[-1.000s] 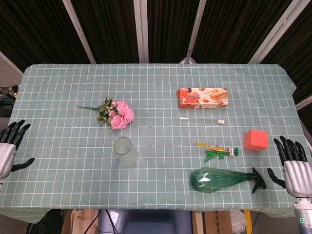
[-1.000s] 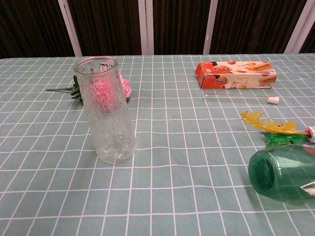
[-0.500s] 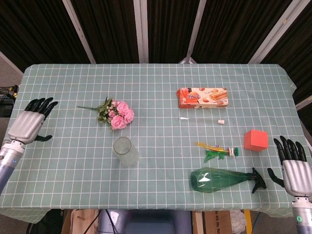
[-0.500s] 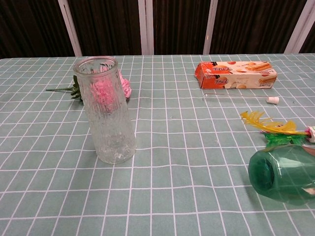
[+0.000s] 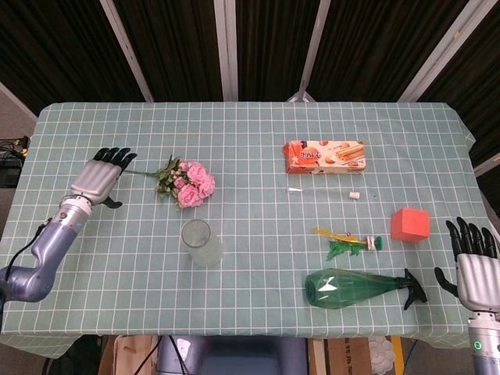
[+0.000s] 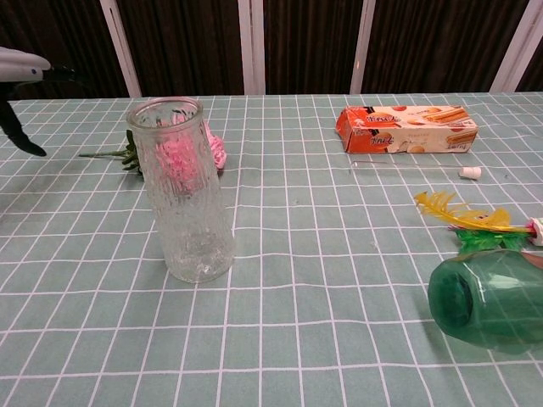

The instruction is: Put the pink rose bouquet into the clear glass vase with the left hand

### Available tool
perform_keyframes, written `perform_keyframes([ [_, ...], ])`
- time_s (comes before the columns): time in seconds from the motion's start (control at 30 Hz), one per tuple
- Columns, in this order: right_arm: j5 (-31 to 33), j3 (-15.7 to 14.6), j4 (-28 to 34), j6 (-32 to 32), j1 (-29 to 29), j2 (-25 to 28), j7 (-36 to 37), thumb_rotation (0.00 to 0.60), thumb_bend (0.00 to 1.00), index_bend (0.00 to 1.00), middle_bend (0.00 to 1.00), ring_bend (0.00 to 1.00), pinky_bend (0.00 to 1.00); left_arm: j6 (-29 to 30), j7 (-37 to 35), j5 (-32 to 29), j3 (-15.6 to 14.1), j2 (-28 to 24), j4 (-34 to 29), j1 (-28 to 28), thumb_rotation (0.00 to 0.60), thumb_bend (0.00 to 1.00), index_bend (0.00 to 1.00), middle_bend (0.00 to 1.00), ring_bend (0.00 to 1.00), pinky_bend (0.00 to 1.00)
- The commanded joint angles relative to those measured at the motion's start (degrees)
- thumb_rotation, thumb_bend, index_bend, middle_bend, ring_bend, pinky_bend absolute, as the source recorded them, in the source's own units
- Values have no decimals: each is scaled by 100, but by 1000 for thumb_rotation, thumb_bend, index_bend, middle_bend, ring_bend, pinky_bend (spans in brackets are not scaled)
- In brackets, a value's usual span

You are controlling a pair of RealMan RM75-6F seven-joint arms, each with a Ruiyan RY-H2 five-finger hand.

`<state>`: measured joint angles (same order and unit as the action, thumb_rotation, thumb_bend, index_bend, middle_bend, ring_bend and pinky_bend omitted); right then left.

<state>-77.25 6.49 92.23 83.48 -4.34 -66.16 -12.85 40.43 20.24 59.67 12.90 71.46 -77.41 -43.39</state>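
Observation:
The pink rose bouquet [image 5: 187, 183] lies flat on the checked cloth with its green stem pointing left; in the chest view the bouquet [image 6: 216, 150] shows behind and through the glass. The clear glass vase [image 5: 200, 242] stands upright in front of it, and the vase [image 6: 182, 191] is empty. My left hand [image 5: 99, 176] hovers just left of the stem tip, fingers spread, holding nothing; only a sliver of the left hand [image 6: 21, 72] shows at the chest view's edge. My right hand [image 5: 475, 266] hovers open at the table's front right corner.
A snack box [image 5: 324, 156] lies at the back right, with an orange cube [image 5: 410, 224], a feathered toy [image 5: 348, 241] and a green bottle [image 5: 351, 287] on its side towards the front right. A small white cap [image 5: 354, 194] lies by the box.
My left hand has travelled from the table's left edge rightwards and away from me, ending beside the bouquet's stem. The right hand has shifted slightly to the right. Bouquet and vase have not moved.

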Motion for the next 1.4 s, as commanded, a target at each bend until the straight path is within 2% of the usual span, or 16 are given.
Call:
perform_keyframes([
  [0.03,38,18,7,13,6,-6,-29,600,313,54,26,10,0,-215,242,-269,-45,407,421,-329,600,170,0,0,0,21],
  [0.13,69,26,25,32,21,4,-52,600,313,54,26,10,0,-234,301,-337,-67,700,683,-500,600,170,0,0,0,21],
  [0.47,167,43,45,-9,26,50,-69,600,313,54,26,10,0,-114,-5,76,-139,1597,1526,-820,600,170,0,0,0,21],
  [0.83,211,26,15,-143,-23,60,-60,600,313,54,26,10,0,-193,-129,233,-188,2307,2387,-1107,600,189,33,12,0,30],
  [1.0,213,36,11,-127,-23,63,-31,600,313,54,26,10,0,-186,-104,308,-209,2573,2695,-1216,600,255,86,83,25,94],
  [1.23,198,33,2,-113,-18,66,9,600,313,54,26,10,0,-61,-71,455,-235,2872,3044,-1309,600,349,220,278,177,256],
  [1.4,208,40,-10,-109,-14,74,44,600,314,54,26,10,0,119,-60,601,-264,3061,3296,-1326,600,365,334,413,280,386],
])
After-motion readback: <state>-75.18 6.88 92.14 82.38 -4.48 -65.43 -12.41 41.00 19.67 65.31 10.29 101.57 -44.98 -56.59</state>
